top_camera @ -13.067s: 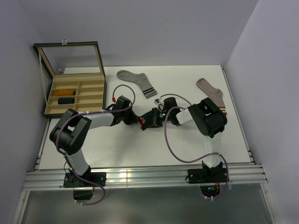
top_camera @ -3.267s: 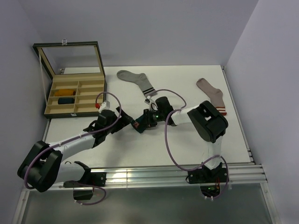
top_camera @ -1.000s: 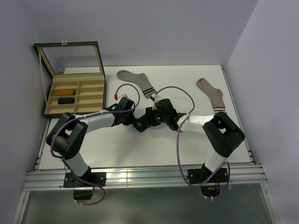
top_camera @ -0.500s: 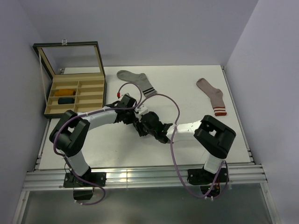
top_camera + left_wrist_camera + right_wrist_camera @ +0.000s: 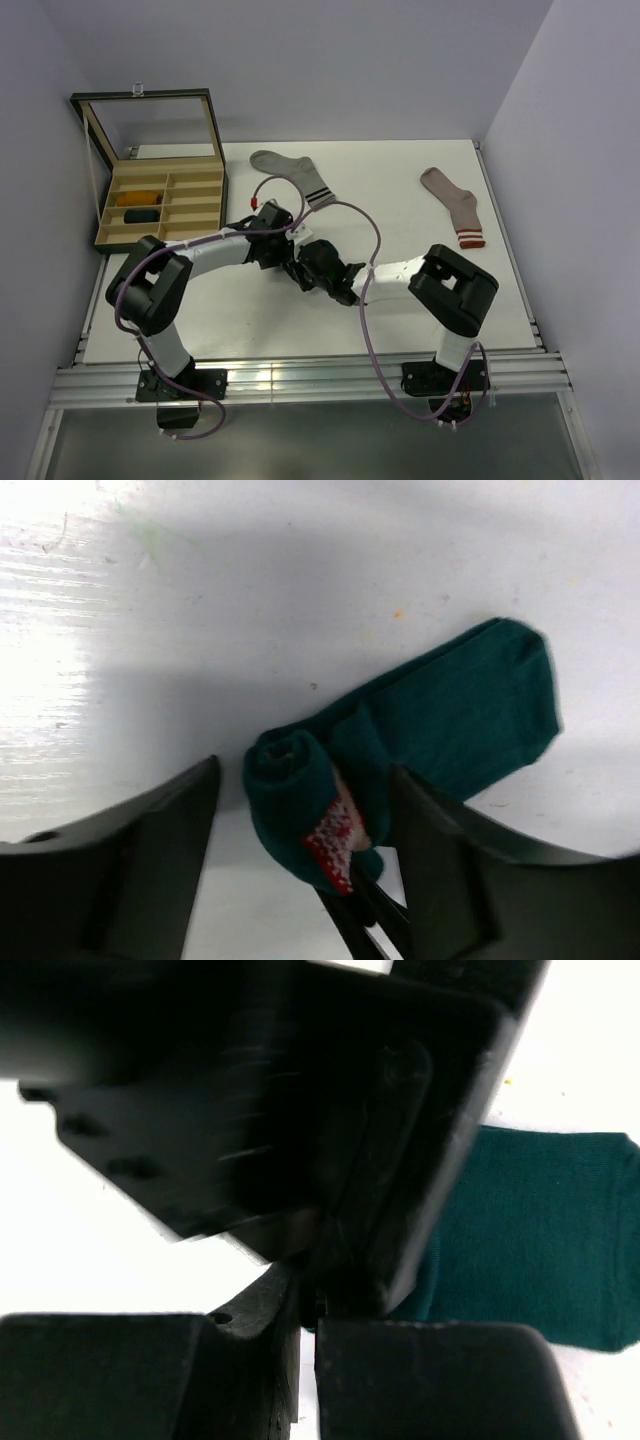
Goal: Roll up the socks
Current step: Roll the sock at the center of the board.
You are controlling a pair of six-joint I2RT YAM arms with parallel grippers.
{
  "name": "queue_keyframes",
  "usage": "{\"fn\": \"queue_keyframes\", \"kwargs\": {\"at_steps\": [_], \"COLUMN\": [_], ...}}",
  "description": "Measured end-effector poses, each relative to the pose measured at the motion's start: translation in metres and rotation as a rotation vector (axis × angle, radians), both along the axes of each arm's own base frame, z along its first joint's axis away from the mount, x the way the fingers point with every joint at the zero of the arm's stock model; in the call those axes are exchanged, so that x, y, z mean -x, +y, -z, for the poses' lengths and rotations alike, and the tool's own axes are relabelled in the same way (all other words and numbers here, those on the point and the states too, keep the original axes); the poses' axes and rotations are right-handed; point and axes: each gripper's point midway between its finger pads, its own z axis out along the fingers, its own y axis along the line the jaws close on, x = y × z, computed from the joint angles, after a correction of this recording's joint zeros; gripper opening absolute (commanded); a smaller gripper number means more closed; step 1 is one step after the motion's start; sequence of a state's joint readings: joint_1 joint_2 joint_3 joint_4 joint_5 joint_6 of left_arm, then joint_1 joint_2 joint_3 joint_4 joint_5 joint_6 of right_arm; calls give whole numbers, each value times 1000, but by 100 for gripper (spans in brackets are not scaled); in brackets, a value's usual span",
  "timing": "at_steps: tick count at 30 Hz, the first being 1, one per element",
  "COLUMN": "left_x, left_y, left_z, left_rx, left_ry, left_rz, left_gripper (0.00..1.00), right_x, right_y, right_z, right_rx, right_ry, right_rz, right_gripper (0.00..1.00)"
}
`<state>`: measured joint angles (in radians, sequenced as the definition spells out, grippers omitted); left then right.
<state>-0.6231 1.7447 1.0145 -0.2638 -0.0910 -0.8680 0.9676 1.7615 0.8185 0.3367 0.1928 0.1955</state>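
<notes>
Right of the wooden box (image 5: pixel 160 205), the top view buried the dark teal sock (image 5: pixel 450 720) under both wrists, but the left cam caught it half-rolled inside the spread left gripper (image 5: pixel 300 825), with the right gripper (image 5: pixel 308 1325) squeezed together at its patterned end, pinch unclear.

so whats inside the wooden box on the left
A mustard-orange sock and, just nearer, a navy sock, both in the box's left compartments. The other compartments look bare; nothing covers them.

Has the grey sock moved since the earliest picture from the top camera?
No. The grey sock lies in the same place, just right of the open box, with its striped cuff toward the arms.
</notes>
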Motion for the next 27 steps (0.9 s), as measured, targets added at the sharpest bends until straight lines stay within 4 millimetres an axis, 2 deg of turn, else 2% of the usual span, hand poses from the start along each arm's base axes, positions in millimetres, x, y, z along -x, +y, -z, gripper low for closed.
{"fn": "queue_keyframes", "kwargs": {"at_steps": [2, 5, 10, 15, 20, 27], "left_x": [-1, 0, 15, 18, 23, 23], "left_y": [-1, 11, 25, 26, 22, 17], "left_z": [-4, -6, -15, -28, -23, -13], "left_rx": [15, 22, 73, 164, 224, 257], "left_ry": [-14, -37, -64, -130, -134, -107], "left_rz": [-7, -57, -113, -146, -152, -179], "left_gripper": [81, 88, 88, 89, 88, 80], "right_x": [-2, -6, -15, -17, -16, -14], "right_y": [0, -5, -16, -14, -15, -20], "right_z": [-1, -2, -3, 0, 0, 1], "right_rx": [-46, -131, -295, -453, -576, -647], "right_ry": [53, 156, 360, 561, 712, 829], "right_rz": [-20, -42, -61, -110, -138, -134], "right_gripper": [0, 0, 0, 0, 0, 0]}}
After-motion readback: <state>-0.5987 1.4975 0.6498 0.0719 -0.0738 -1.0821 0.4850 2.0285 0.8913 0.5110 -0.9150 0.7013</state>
